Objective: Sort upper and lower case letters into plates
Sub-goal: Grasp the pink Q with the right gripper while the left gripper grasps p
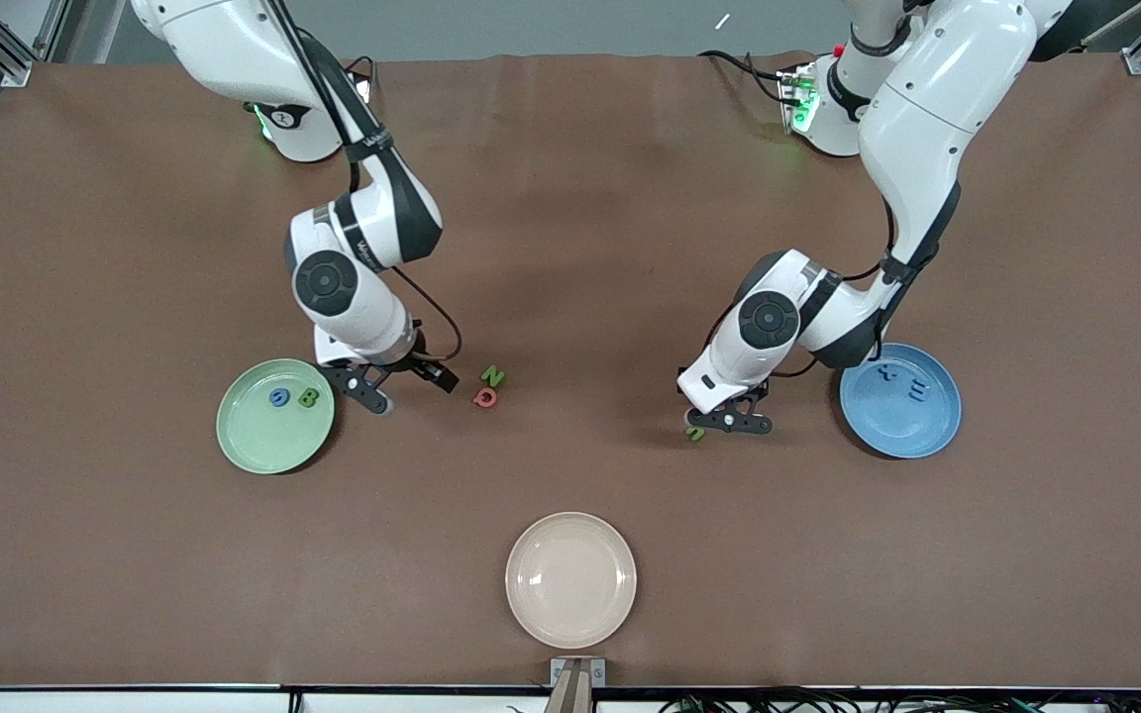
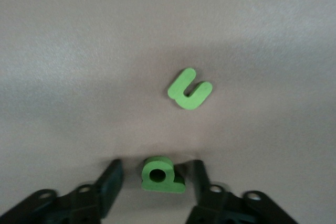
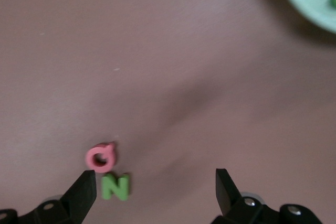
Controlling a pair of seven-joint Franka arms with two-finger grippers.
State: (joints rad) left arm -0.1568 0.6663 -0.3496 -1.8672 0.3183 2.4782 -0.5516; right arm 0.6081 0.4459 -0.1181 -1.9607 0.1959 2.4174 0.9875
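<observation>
Your left gripper (image 2: pixel 155 182) brackets a small green foam letter (image 2: pixel 160 174), fingers not quite touching it; a green "u" (image 2: pixel 190 89) lies nearby. Your right gripper (image 1: pixel 402 381) hangs wide open beside a green "N" (image 3: pixel 115 186) and a pink letter (image 3: pixel 100 157). Two letters each lie in the pale green plate (image 1: pixel 244 441) and the blue plate (image 1: pixel 902 436), toward the table's two ends.
</observation>
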